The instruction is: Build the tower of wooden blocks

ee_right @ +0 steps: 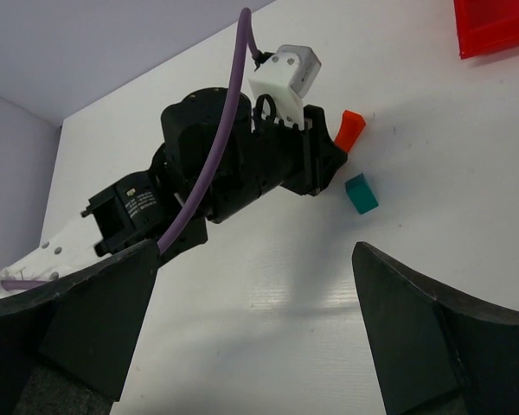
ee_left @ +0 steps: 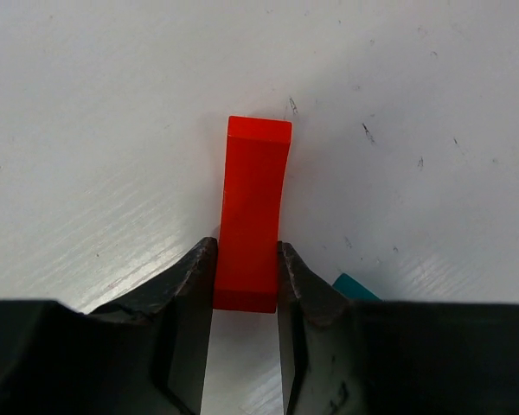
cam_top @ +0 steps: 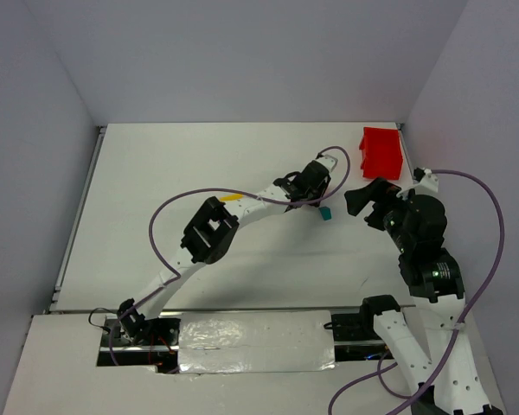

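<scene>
The left gripper is shut on the near end of a red block, one finger against each long side, at the bottom centre of the left wrist view. Most of the block sticks out ahead of the fingers. I cannot tell whether its far end touches the white table or hangs just above it.

A teal block peeks in at the lower right, just beside the right-hand finger. The right wrist view shows it near the red one but apart. A yellow bar lies left of centre in the top view, partly behind the left arm and well apart from both.

Nothing is stacked, so the tower looks barely begun. The right gripper is spread wide and holds nothing. A red bin sits at the upper right.

Held by one end, the block will probably tip, so carry it slowly and level. Set it flat on its base piece, let go only once it rests, then back straight out, clear of the teal block.
</scene>
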You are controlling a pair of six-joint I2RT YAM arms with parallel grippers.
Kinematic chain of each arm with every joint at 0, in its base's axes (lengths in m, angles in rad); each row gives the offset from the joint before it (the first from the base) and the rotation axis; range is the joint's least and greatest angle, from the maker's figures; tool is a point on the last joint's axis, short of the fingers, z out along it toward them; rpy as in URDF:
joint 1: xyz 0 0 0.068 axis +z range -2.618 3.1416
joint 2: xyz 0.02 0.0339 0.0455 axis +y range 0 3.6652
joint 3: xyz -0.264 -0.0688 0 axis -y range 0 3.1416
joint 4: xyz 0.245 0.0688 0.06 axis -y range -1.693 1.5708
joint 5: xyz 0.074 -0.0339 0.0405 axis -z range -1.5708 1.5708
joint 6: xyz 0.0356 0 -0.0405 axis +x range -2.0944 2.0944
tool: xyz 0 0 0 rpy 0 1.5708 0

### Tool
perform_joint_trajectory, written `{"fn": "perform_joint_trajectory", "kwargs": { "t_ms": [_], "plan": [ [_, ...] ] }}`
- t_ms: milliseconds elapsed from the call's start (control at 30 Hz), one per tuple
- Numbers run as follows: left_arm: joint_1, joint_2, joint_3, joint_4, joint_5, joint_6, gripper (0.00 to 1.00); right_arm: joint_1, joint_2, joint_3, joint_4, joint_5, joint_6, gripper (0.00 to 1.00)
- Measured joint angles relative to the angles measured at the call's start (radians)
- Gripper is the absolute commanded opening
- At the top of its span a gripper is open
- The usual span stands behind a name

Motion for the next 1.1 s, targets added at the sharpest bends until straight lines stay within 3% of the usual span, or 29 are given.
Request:
{"fn": "perform_joint_trajectory", "kwargs": {
  "t_ms": [100, 233, 400, 533, 600, 700, 767, 833, 967, 1100],
  "plan": [
    [0.001, -0.015, -0.032, 0.024, -0.011, -0.006, 0.0, 0.0, 0.014, -0.016, 0.017, -0.018, -0.003, 1.0],
    [0.012, -0.133, -0.18, 0.016, 0.014, -0.036, 0.0, 0.002, 0.039, -0.045, 0.066, -0.101, -0.023, 1.0],
    [0.076, -0.401, -0.298, -0.093, 0.157, -0.142, 0.0, 0.002, 0.045, -0.111, 0.229, -0.291, -0.055, 1.0],
    [0.183, -0.736, -0.467, -0.087, 0.333, -0.256, 0.0, 0.033, 0.104, -0.234, 0.534, -0.497, -0.024, 1.0],
    [0.263, -0.945, -0.632, -0.036, 0.466, -0.354, 0.0, 0.113, 0.161, -0.268, 0.661, -0.503, -0.051, 1.0],
    [0.399, -1.185, -0.903, 0.084, 0.649, -0.515, 0.0, 0.352, 0.232, -0.314, 0.823, -0.424, -0.182, 1.0],
    [0.451, -1.284, -1.07, 0.151, 0.756, -0.629, 0.0, 0.533, 0.293, -0.318, 0.952, -0.367, -0.301, 1.0],
    [0.453, -1.324, -1.183, 0.171, 0.829, -0.717, 0.0, 0.638, 0.368, -0.318, 1.073, -0.319, -0.411, 1.0],
    [0.444, -1.444, -1.369, 0.132, 0.901, -0.86, 0.0, 0.733, 0.495, -0.323, 1.264, -0.225, -0.559, 1.0],
    [0.464, -1.621, -1.402, 0.072, 0.893, -0.916, 0.0, 0.774, 0.521, -0.333, 1.403, -0.198, -0.605, 1.0]
  ]
}}
